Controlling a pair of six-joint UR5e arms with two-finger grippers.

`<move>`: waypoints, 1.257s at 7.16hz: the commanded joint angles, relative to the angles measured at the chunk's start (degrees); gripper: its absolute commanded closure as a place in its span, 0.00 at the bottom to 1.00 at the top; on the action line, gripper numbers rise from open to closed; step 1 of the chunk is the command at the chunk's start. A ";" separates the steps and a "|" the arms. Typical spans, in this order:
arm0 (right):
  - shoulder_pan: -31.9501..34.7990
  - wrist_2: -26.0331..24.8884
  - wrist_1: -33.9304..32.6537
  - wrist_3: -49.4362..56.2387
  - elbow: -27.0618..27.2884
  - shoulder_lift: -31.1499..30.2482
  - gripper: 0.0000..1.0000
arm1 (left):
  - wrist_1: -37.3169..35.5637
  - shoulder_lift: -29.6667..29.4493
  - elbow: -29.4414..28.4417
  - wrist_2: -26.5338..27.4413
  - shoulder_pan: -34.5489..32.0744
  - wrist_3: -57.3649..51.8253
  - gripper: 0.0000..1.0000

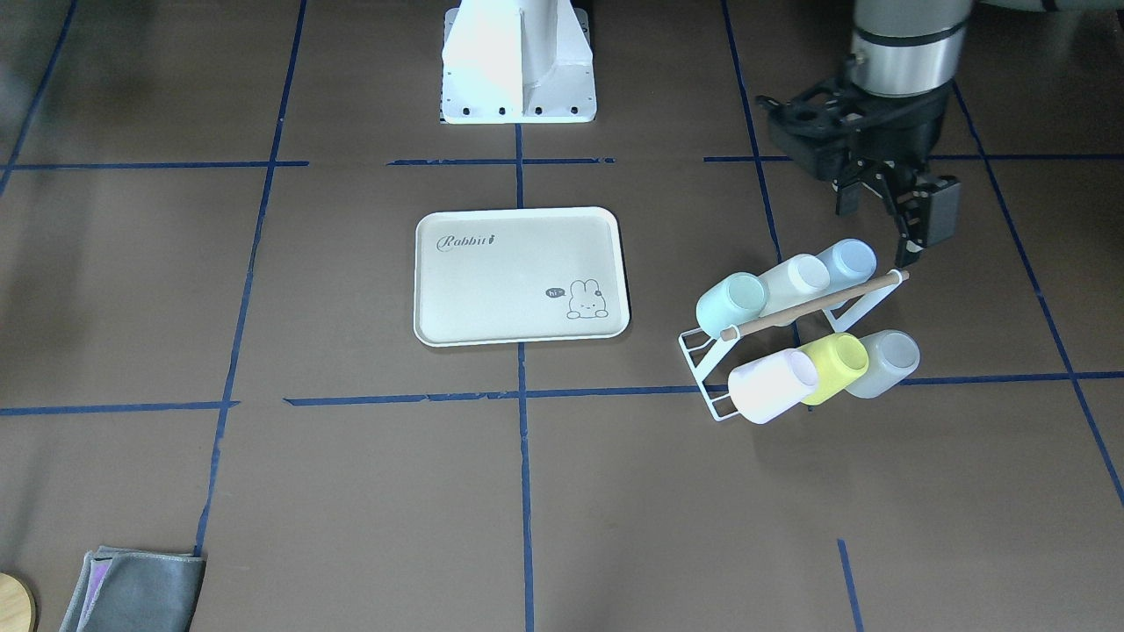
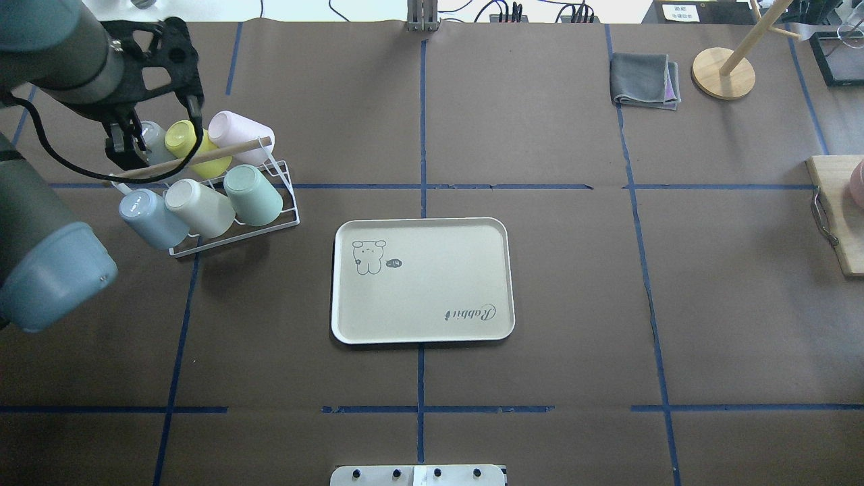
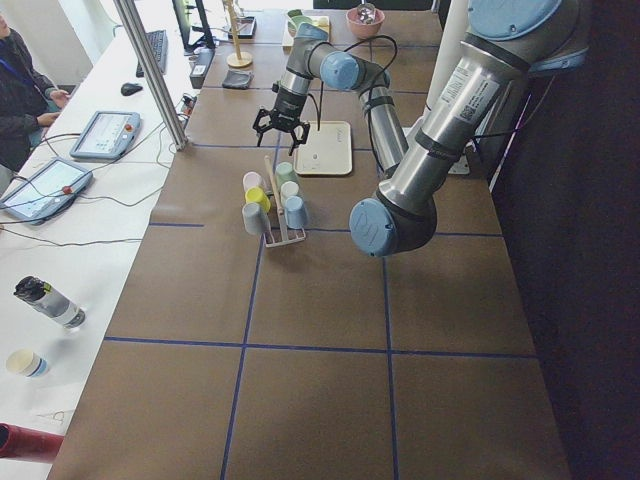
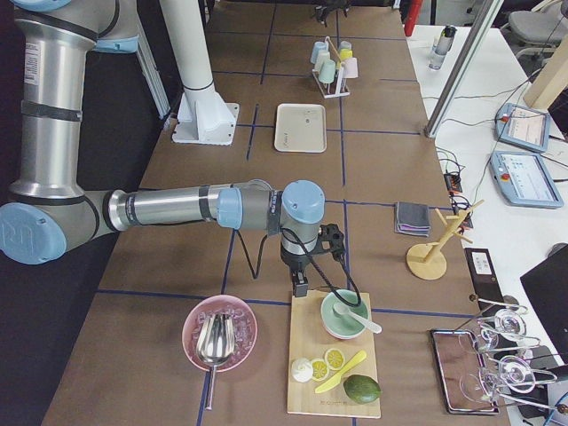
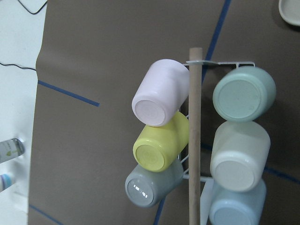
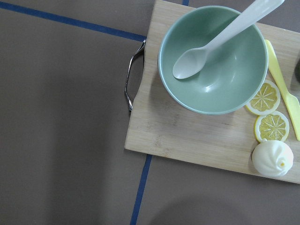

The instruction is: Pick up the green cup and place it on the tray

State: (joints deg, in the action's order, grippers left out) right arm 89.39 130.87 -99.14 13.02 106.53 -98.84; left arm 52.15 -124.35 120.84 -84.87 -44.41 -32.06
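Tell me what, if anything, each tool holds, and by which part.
The left tool is open above the rack, holding nothing; the green cup sits on the rack. The right tool hangs by a wooden board; it holds nothing.

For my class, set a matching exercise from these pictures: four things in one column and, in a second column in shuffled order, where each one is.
Column 1
1. green cup
2. tray
3. spoon
4. left claw

Column 2
A. in the bowl
B. on the rack, at the end nearest the tray
C. open, above the rack's other end
D. lying flat, nothing on it

Pairs: 1-B, 2-D, 3-A, 4-C
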 commanded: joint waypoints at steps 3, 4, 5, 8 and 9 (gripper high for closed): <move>0.00 0.00 0.00 -0.18 -0.10 -0.13 0.00 | -9.70 -2.39 -0.07 16.32 12.14 -10.98 0.00; 0.00 0.00 0.00 -0.18 -0.10 -0.39 0.00 | -9.52 -2.30 -2.25 21.28 15.29 -13.18 0.00; 0.00 0.00 0.00 -0.18 -0.10 -0.48 0.00 | -9.35 -3.00 -5.67 25.68 18.11 -15.90 0.00; 0.00 0.00 -0.09 -0.27 -0.18 -0.57 0.00 | -3.13 -3.79 -13.76 26.08 18.75 -17.69 0.00; 0.00 0.00 -0.09 -0.27 -0.27 -0.57 0.00 | -1.63 -3.79 -15.97 26.08 18.75 -17.60 0.00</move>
State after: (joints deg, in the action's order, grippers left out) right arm 89.38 130.87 -99.20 12.77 106.35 -99.37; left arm 48.38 -128.10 107.75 -58.87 -25.75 -49.55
